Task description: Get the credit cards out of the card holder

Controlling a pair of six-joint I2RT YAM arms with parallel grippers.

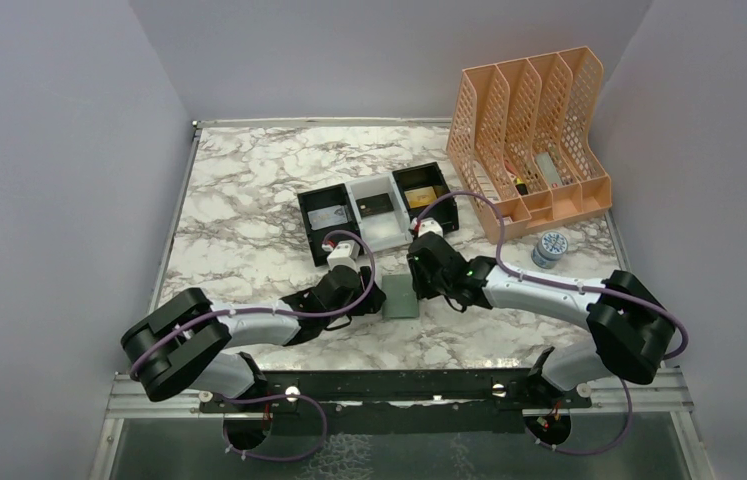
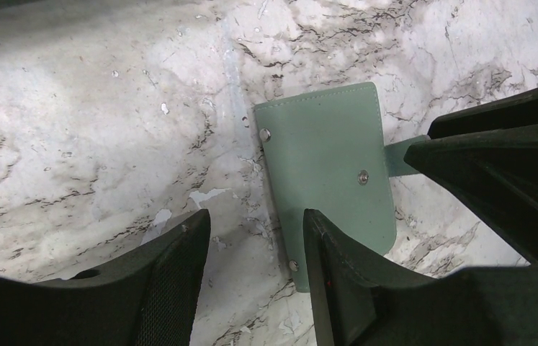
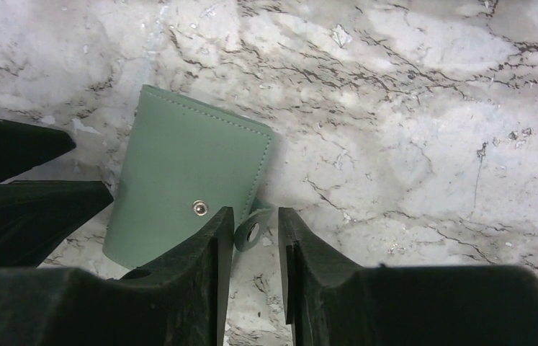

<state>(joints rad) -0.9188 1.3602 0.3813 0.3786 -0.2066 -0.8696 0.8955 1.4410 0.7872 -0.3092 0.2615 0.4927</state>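
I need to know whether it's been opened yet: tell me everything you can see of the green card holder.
The card holder is a sage-green, stitched, leather-like bifold, folded shut, flat on the marble table. A metal snap stud sits on its face; its closing tab is unsnapped, lying between the open fingers of the right gripper. The open left gripper straddles the opposite edge. Its inside is hidden.

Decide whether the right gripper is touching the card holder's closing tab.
Cannot tell. The right wrist view shows the closing tab between the fingertips of the right gripper, tight against one, but not whether they meet; the top view is too small.
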